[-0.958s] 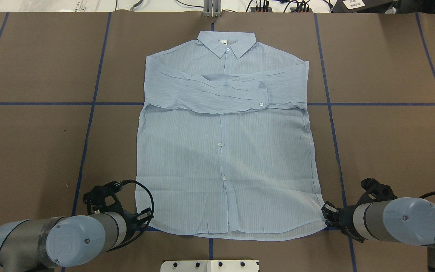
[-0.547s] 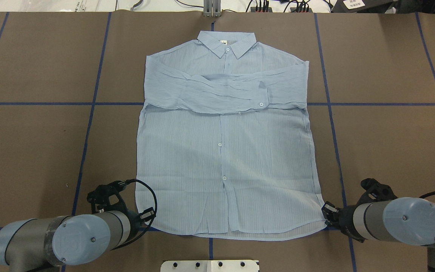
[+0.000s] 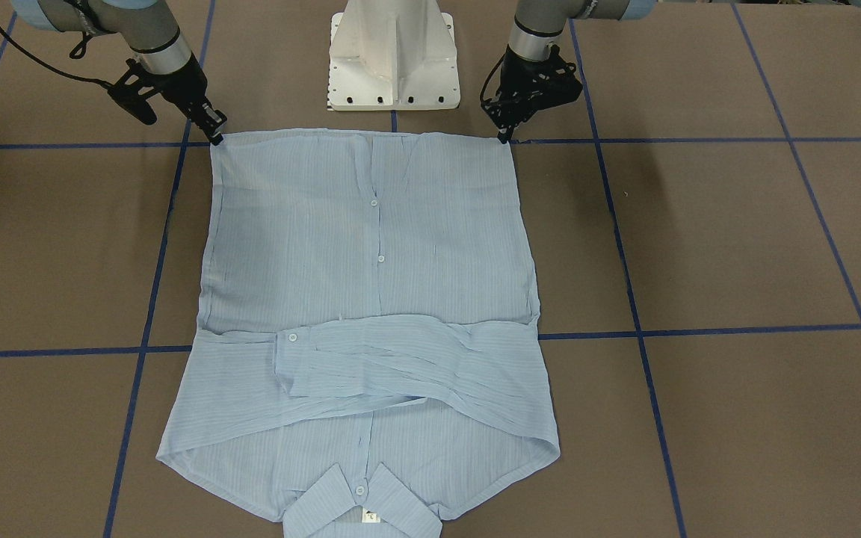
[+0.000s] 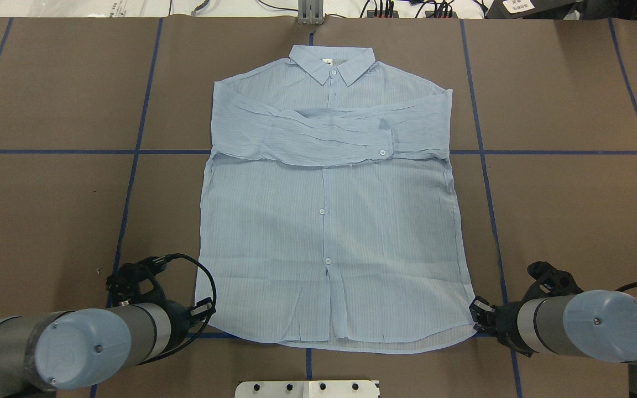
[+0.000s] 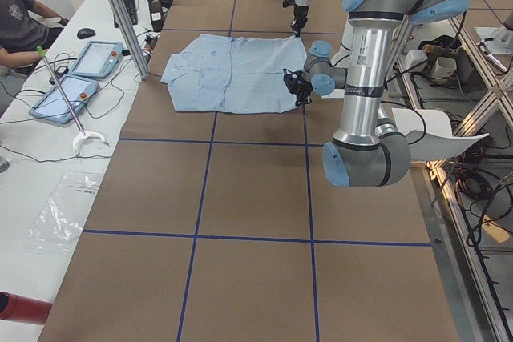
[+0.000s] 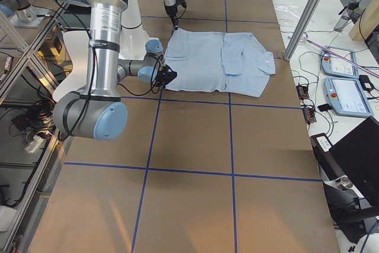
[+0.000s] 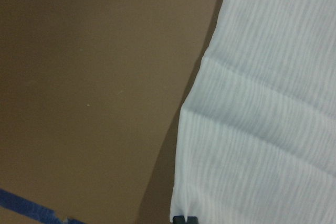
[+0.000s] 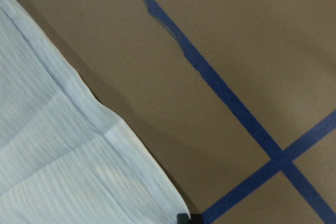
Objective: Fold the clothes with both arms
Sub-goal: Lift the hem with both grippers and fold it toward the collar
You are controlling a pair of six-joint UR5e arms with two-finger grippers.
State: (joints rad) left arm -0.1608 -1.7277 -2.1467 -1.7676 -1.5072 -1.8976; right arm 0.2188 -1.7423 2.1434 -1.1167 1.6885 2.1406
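Left gripper [image 3: 504,137] and right gripper [image 3: 215,137] each look pinched on a shirt [image 3: 371,246] corner. My worry: thin cloth slips one pinch, fold goes skew.

Light-blue striped shirt [image 3: 371,246] flat, sleeves folded across chest; left gripper [image 3: 504,136], right gripper [image 3: 216,136] pinch hem corners

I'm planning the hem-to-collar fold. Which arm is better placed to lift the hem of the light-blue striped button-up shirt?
Neither alone. The left gripper seems pinched on one hem corner of the light-blue striped button-up shirt, the right gripper on the other. Each suits its own side; probably lift together.
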